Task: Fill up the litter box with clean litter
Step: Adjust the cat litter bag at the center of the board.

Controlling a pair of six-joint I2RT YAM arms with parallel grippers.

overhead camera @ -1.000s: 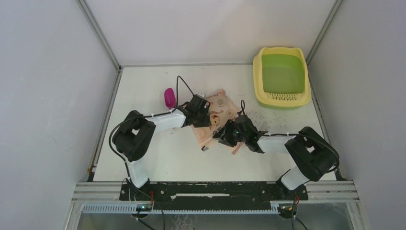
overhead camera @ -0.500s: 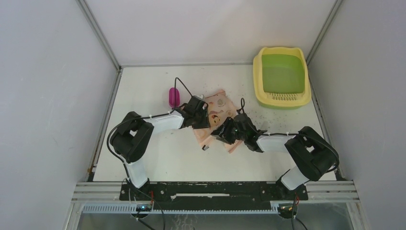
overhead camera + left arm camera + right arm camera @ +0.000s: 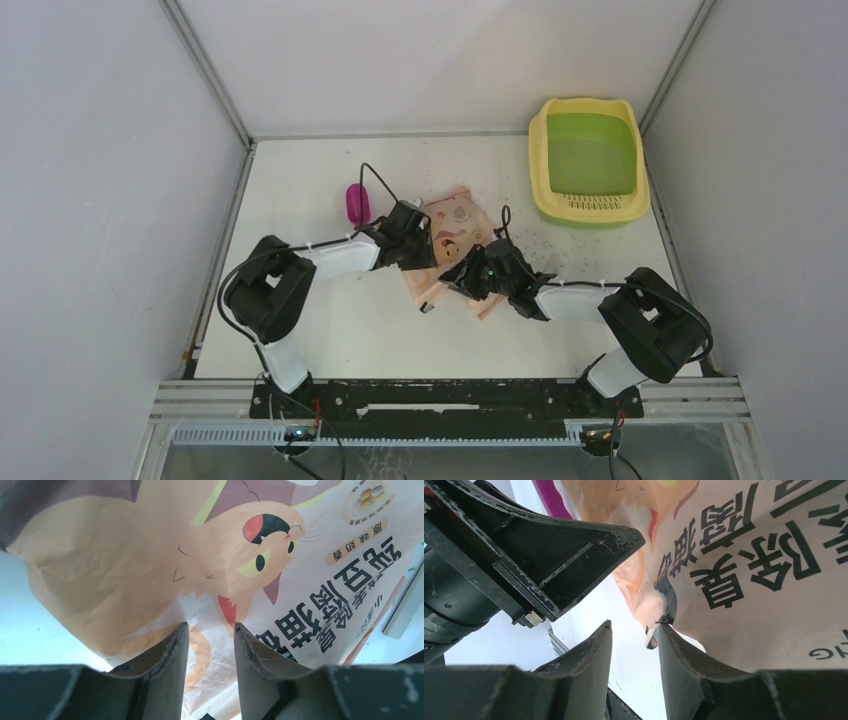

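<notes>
Left jaws stand parted with the bag's (image 3: 150, 555) paper between them; whether they pinch it is unclear. Right jaws gape, one fingertip (image 3: 671, 640) at the bag's corner. Both arms bend inward, low over the bench (image 3: 300, 190). The litter box (image 3: 538, 170) sits at the far right corner.

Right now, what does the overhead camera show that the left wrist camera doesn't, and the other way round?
Only the overhead view shows the litter box at the far right, the scoop and the right arm reaching in from the other side. Only the left wrist view shows the print up close: an orange cartoon cat's face and dark lettering. Both show the bag and the left end effector, its fingers apart over the bag.
</notes>
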